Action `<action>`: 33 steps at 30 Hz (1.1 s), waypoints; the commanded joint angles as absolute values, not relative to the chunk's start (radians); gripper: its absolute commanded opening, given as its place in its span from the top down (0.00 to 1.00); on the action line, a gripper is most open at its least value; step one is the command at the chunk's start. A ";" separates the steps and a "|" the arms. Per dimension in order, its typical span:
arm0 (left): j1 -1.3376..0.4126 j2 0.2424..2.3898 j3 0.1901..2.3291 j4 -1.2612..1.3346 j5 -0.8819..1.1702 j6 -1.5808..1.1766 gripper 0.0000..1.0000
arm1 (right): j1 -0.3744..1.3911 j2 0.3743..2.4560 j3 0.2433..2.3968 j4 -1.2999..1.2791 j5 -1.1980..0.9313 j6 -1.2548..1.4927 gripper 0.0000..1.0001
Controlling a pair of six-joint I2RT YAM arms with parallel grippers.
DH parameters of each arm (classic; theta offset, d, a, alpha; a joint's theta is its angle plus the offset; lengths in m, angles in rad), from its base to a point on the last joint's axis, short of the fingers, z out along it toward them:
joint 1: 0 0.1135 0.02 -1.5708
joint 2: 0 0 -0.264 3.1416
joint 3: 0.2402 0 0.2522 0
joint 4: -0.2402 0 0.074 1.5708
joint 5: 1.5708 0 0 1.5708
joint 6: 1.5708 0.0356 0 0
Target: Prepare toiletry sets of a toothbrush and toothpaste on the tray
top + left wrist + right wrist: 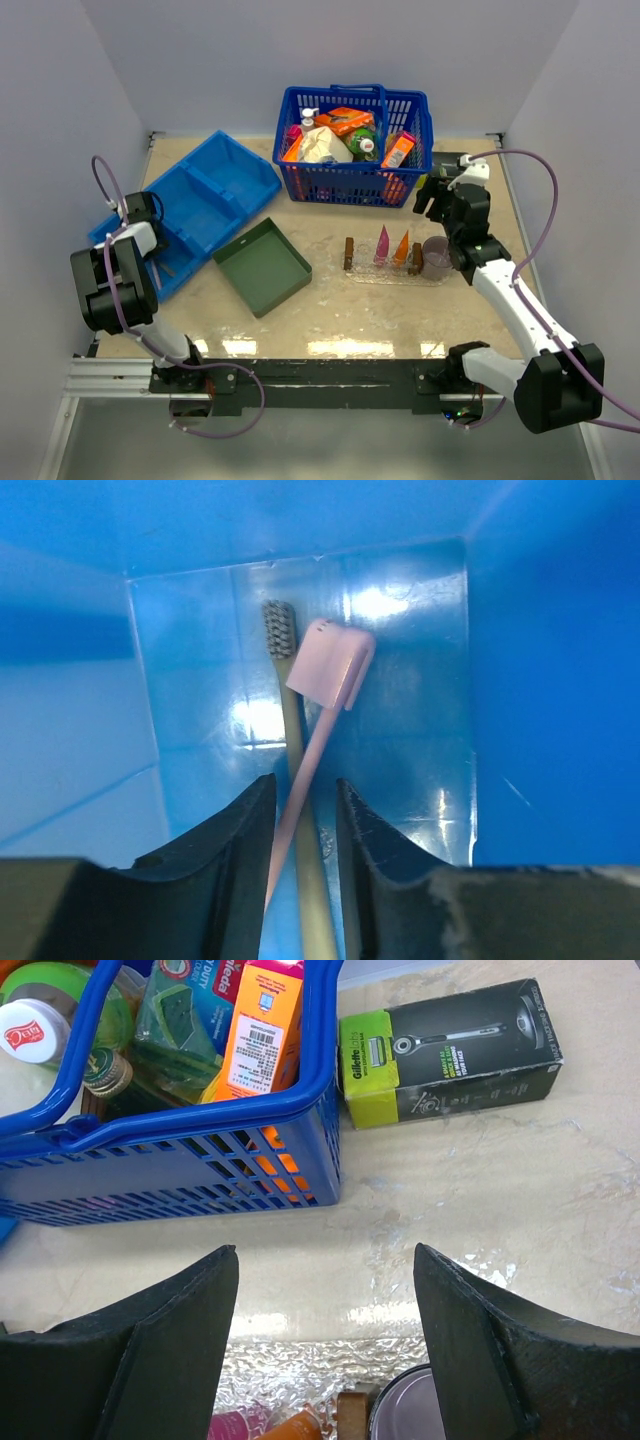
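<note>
My left gripper point(163, 265) reaches down into the blue divided bin point(205, 195). In the left wrist view its jaws point(305, 780) stand close around the crossed handles of a pink toothbrush point(333, 665) with a capped head and an olive toothbrush point(280, 630), both lying on the bin floor point(400, 740). The clear tray point(365, 272) with wooden handles holds a pink toothpaste tube point(382, 245) and an orange one point(402, 247). My right gripper point(432, 205) hangs open and empty above the tray's far right. The right wrist view point(325, 1250) shows the tray point(300, 1370) and both tubes' tips point(235, 1427) below it.
A purple mug point(436, 258) stands by the tray's right handle point(352, 1415). A blue basket point(355, 145) full of goods stands at the back. A black and green razor box point(450, 1050) lies right of it. A dark green square tray point(262, 266) lies mid-table.
</note>
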State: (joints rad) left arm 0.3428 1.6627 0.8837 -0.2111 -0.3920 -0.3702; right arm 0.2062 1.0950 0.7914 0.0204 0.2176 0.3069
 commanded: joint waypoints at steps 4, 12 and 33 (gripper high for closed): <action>0.353 1.654 0.861 -0.196 -0.379 -0.359 0.67 | 0.196 1.100 0.828 0.071 0.206 0.324 0.27; 0.353 1.657 0.868 -0.221 -0.429 -0.362 0.80 | 0.192 1.108 0.828 0.074 0.196 0.327 0.27; 0.339 1.425 0.818 -0.209 -0.502 -0.321 1.00 | 0.192 1.111 0.842 0.066 0.176 0.333 0.27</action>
